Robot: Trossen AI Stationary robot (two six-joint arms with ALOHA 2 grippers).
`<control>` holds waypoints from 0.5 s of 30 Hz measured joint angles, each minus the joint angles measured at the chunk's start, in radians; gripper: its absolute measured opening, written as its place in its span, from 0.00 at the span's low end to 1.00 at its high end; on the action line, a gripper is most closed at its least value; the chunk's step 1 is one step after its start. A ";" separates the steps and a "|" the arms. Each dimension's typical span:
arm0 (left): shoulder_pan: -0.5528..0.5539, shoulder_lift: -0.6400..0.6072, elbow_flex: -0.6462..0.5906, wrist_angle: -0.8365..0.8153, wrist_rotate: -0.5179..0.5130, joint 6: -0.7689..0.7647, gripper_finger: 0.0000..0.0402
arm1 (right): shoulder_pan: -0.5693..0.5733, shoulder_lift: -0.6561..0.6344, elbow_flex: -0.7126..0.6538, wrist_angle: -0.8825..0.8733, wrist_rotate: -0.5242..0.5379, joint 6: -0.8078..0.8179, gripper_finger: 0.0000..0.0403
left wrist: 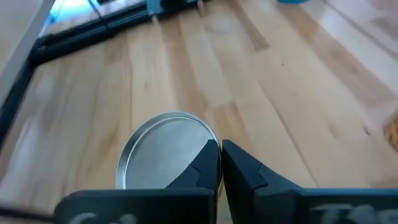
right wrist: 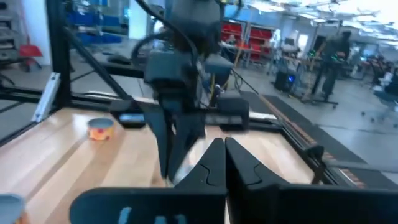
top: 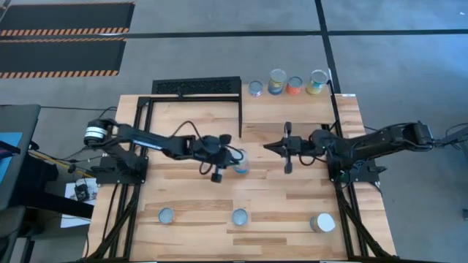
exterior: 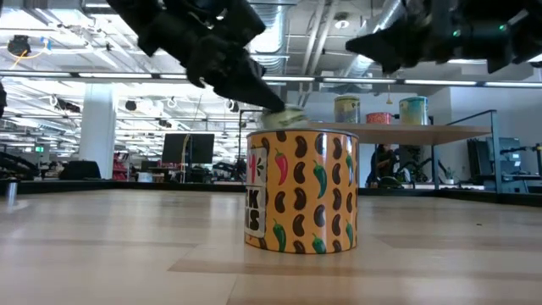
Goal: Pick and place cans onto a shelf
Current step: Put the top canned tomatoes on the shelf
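Note:
Four cans (top: pixel 285 85) stand in a row on the shelf (top: pixel 292 102), the raised pale board at the table's far side (exterior: pixel 423 131). One can (top: pixel 241 164) is held in the air over mid-table, and its silver top (left wrist: pixel 163 149) fills the left wrist view. My left gripper (top: pixel 235 156) is shut on it, slanting down from the table's left, with the can's rim between its fingers (left wrist: pixel 221 155). My right gripper (top: pixel 269 148) is shut and empty, raised, pointing level toward the left gripper (right wrist: pixel 221 152). Three more cans stand along the near edge; the middle one (exterior: pixel 301 191) is orange with beans and chillies. My left gripper's shut fingertips (left wrist: pixel 211 152) lie over the right part of the mid-table can's silver top (left wrist: pixel 186 140), coming slanting down from the table's left. They grip the can's rim. The can hangs from my left gripper, off the table.
A black mesh rack (top: pixel 196 87) on thin black legs stands at the far left of the table, beside the shelf. The near-edge cans are at left (top: pixel 167 215), middle (top: pixel 240 217) and right (top: pixel 322 223). Bare planks lie between them and the arms.

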 joint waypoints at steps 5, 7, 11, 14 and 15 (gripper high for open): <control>-0.013 0.110 0.052 0.040 -0.001 -0.031 0.00 | 0.040 -0.068 0.000 -0.046 0.004 -0.006 0.02; -0.018 0.147 0.081 0.049 -0.001 -0.033 0.00 | 0.052 -0.082 0.000 -0.058 0.004 -0.008 0.02; -0.019 0.204 0.136 0.056 0.000 -0.033 0.00 | 0.068 -0.090 0.000 -0.065 0.005 -0.013 0.02; -0.019 0.224 0.161 0.053 -0.001 -0.043 0.00 | 0.068 -0.090 0.000 -0.068 0.006 -0.013 0.02; -0.019 0.228 0.167 0.051 -0.001 -0.044 0.01 | 0.068 -0.089 0.000 -0.069 0.006 -0.013 0.02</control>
